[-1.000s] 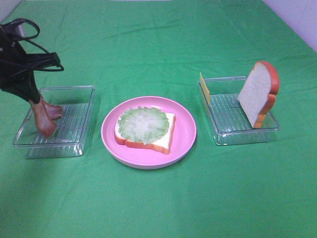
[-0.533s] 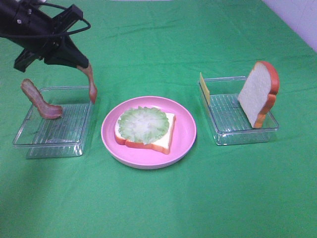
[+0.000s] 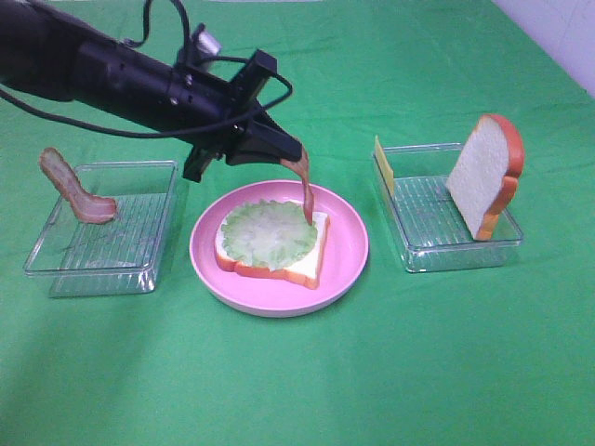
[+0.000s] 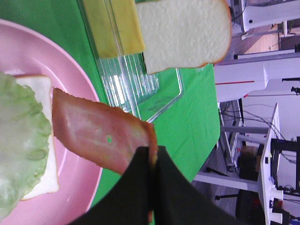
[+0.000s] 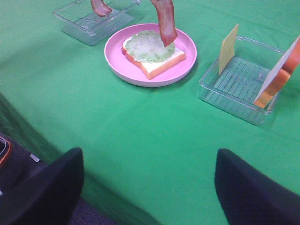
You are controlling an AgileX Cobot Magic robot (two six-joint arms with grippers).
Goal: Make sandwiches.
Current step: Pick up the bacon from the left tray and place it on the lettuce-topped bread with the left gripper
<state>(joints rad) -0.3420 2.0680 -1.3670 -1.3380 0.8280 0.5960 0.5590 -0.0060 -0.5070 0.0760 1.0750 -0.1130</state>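
Exterior high: bacon under L gripper.

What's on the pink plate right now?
One bread slice lies flat on the plate, with a lettuce piece on top. The lettuce hides most of the bread's face. The left gripper holds a bacon strip hanging over the lettuce; contact cannot be told.

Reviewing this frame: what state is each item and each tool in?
Left tool: shut on hanging bacon strip, over the lettuce.
Right tool: open, empty.
Second bacon strip: propped in left tray.
Lettuce: flat on bottom bread slice, on plate.
Second bread slice: leaning upright in right tray.
Cheese: upright against that tray's wall.
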